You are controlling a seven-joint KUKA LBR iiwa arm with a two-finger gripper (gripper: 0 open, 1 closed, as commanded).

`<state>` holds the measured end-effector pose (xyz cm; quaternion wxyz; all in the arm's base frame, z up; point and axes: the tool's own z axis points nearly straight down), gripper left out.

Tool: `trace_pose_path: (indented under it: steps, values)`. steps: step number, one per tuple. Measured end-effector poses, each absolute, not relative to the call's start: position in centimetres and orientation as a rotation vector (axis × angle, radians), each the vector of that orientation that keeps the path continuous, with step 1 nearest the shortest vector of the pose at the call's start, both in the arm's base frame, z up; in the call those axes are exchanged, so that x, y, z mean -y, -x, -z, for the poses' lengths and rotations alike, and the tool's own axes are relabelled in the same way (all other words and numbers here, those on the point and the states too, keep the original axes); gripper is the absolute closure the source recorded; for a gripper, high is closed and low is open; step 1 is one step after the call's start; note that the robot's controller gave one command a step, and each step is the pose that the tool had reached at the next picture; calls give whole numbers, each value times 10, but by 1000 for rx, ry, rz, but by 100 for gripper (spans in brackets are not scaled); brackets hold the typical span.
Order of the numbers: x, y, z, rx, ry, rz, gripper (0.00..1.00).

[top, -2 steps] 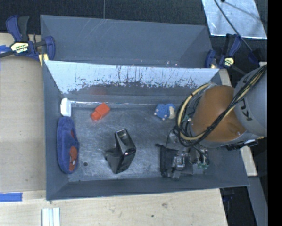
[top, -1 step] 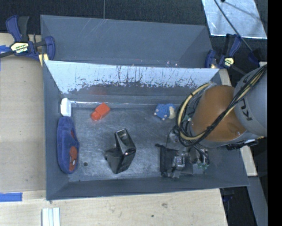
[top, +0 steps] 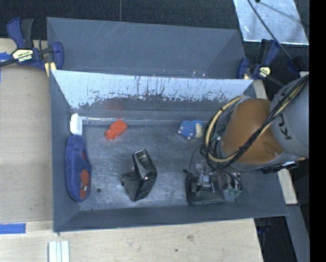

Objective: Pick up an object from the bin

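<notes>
Reaching low into the grey bin's (top: 152, 53) near-right corner: end effector (top: 209, 189) | opening: cannot tell | nearest item: black folded object (top: 139, 176), apart at centre | risk: closing on nothing, scraping the near wall.

A long blue pouch-like thing (top: 76, 165) with an orange patch near its front end lies lengthwise at the far left of the view, and a small white piece (top: 76, 124) sits just beyond its back end, touching it or nearly so. To the right of the white piece lies an orange block (top: 116, 130), and further right along the same back line, well apart, a small blue lump (top: 190, 129). Nearer the front, between the pouch and the right side, stands a black angular thing (top: 139, 178) with a shiny grey upper face, tilted.
</notes>
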<state>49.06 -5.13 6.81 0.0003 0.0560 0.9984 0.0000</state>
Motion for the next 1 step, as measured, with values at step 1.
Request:
trace_pose_path:
  steps: [1]
  values:
    - [52,-493,-157,-3126,-173,0,100]
